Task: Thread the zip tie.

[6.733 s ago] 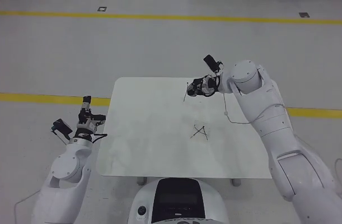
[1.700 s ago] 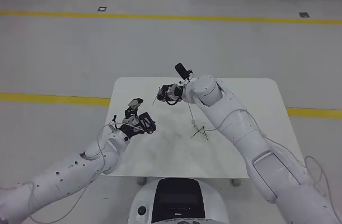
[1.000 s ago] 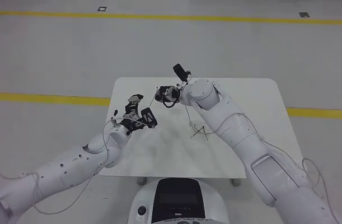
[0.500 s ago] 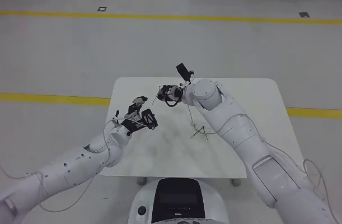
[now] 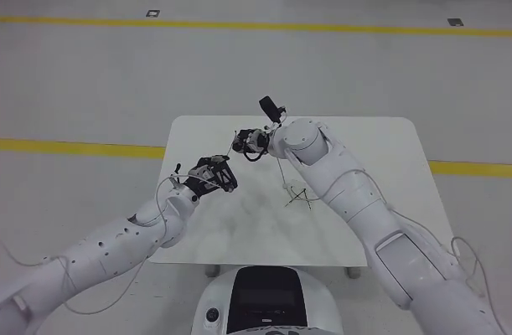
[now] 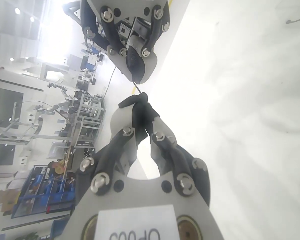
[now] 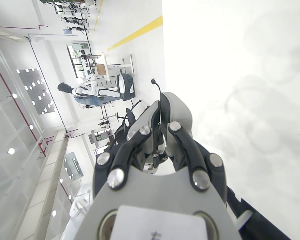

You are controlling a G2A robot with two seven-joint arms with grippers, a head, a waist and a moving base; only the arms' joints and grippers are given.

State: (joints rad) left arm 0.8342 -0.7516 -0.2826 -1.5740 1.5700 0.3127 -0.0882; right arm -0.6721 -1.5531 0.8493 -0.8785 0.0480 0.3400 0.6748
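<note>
White table [image 5: 264, 239] on grey yellow-lined floor [image 5: 239, 67], right pincer [image 7: 163, 101] clamping zip tie [image 7: 154, 81], left pincer [image 6: 140, 102] closed, seemingly on its tip.

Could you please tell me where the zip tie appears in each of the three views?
Top view: the zip tie runs from the right gripper toward the left gripper.
Left wrist view: a short dark strand between the two grippers' fingertips.
Right wrist view: its head end sticks out past the fingertips.
Shared landmark: the right gripper.
</note>
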